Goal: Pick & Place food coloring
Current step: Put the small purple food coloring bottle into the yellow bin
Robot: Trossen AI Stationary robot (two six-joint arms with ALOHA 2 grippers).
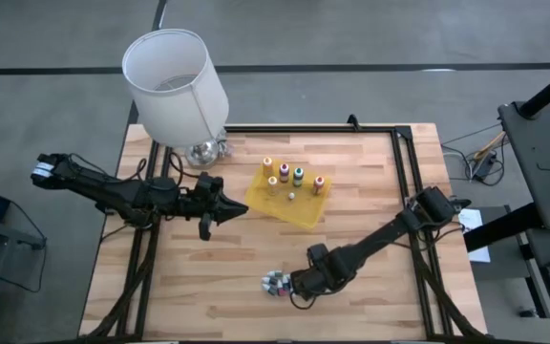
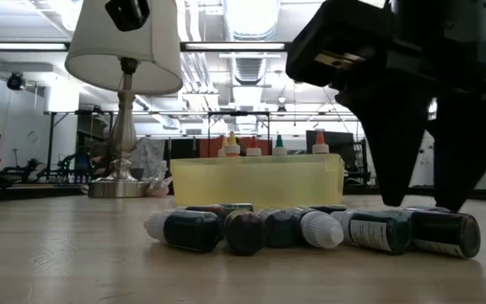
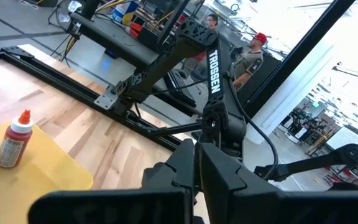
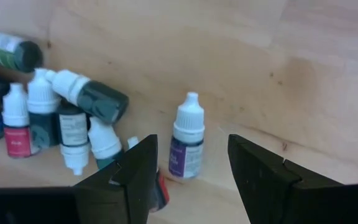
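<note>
The food coloring shows in two groups. Several squeeze bottles point(image 1: 285, 179) stand upright in the yellow tray point(image 1: 304, 212) at mid-table; the left wrist view shows a red one point(image 3: 14, 140). A heap of tiny vials point(image 1: 275, 283) lies on its sides on the wood near the front edge point(image 2: 251, 228). My right gripper point(image 4: 190, 152) points down over the heap's right end, open. Its fingers stand on either side of a purple-labelled vial point(image 4: 185, 134) with a white cap, apart from it. My left gripper point(image 1: 240, 207) hovers shut beside the tray's left corner.
A table lamp with a white shade point(image 1: 175, 81) and a metal foot point(image 1: 203, 151) stands at the far left of the table. Black frame rails point(image 1: 404, 182) run along the table's sides. People point(image 3: 250, 56) stand in the room beyond the table.
</note>
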